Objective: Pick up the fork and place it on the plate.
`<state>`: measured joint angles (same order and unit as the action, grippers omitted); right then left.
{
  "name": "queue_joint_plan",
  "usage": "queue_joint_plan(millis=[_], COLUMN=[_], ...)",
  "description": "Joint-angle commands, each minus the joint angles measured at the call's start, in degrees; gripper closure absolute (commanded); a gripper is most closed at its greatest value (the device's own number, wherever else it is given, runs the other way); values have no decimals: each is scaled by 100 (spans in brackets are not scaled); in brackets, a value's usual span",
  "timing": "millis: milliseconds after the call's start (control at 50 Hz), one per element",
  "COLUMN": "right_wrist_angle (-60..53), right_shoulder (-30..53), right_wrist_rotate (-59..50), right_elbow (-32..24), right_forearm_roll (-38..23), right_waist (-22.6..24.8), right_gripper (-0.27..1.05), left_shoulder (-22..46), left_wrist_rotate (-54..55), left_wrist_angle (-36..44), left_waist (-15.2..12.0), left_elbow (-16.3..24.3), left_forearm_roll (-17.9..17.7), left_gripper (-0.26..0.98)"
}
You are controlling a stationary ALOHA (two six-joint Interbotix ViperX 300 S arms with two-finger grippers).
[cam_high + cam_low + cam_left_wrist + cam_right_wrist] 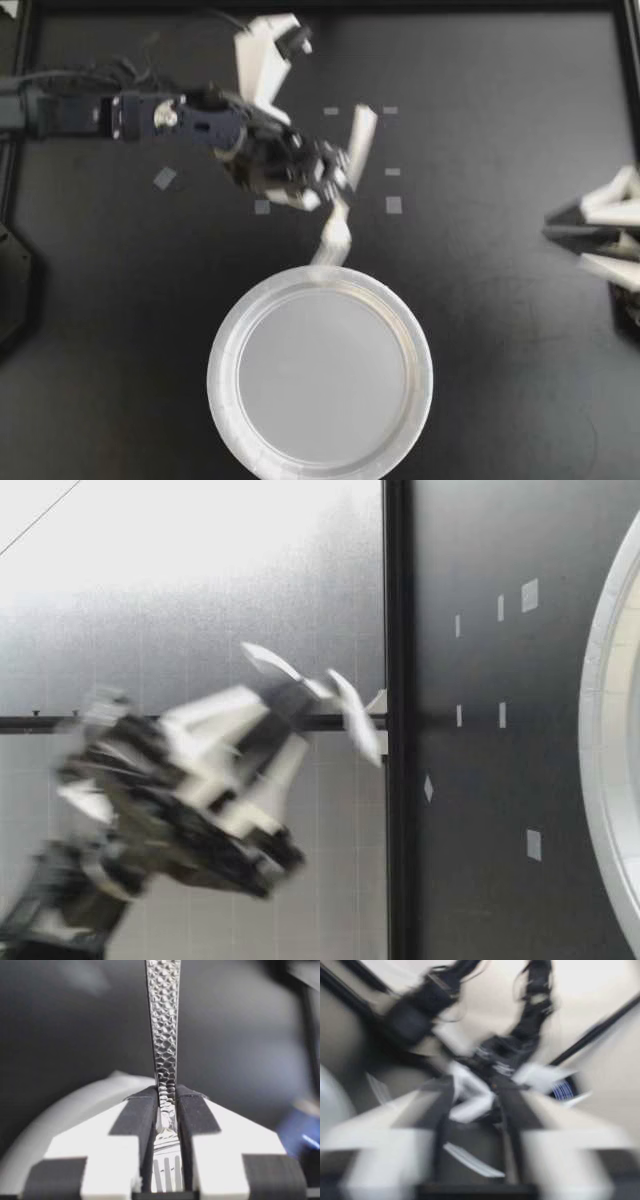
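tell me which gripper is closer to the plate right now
Left. My left gripper holds the fork just beyond the plate's rim. My right gripper sits out by the table's right edge, far from the plate.

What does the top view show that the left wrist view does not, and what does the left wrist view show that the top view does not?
Only the top view: the whole plate, my right claw open at the table's edge, the tape marks, and the fork at full length, one end by the plate's rim.
Only the left wrist view: the fork's hammered handle and its tines between the pads.
Both: my left claw shut on the fork, with the plate close by.
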<state>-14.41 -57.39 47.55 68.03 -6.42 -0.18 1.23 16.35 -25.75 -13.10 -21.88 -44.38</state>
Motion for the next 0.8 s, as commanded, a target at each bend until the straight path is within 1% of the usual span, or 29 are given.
queue_joint_plan(millis=[0,60,80,120,160,220,300,420,480,540,600,780], right_wrist_angle=[-211,-404,-466,-554,-606,-668,-694,-844,-1143,-1459,-1723,-1898], right_shoulder=[97,123,149,185,229,308,457,782,949,1028,1081,1090], right_wrist_rotate=[554,967,1099,1433,1723,2215,2883,3735,4096,4280,4447,4526], right_elbow=[-220,-229,-229,-246,-246,-246,-255,-299,-272,-246,-211,-123], right_forearm_roll=[18,9,9,9,9,9,9,35,105,141,149,202], right_waist=[-44,-70,-79,-105,-149,-290,-387,-396,-387,-396,-396,-396], right_gripper=[-1,2,3,6,6,5,5,5,5,5,5,5], left_shoulder=[-264,-272,-272,-264,-246,-193,-53,264,439,563,642,642], left_wrist_rotate=[-378,-703,-896,-1151,-1494,-1934,-2646,-3445,-3744,-3929,-4008,-4061], left_wrist_angle=[123,132,123,105,62,-88,-290,-519,-721,-914,-993,-1028], left_waist=[158,237,255,299,343,387,448,536,545,545,536,448], left_elbow=[255,369,431,536,677,870,1195,1644,1784,1811,1793,1696], left_forearm_roll=[-738,-1248,-1503,-1819,-2197,-2619,-3296,-4104,-4438,-4676,-4781,-4790], left_gripper=[63,63,63,63,63,62,62,62,62,62,62,62])
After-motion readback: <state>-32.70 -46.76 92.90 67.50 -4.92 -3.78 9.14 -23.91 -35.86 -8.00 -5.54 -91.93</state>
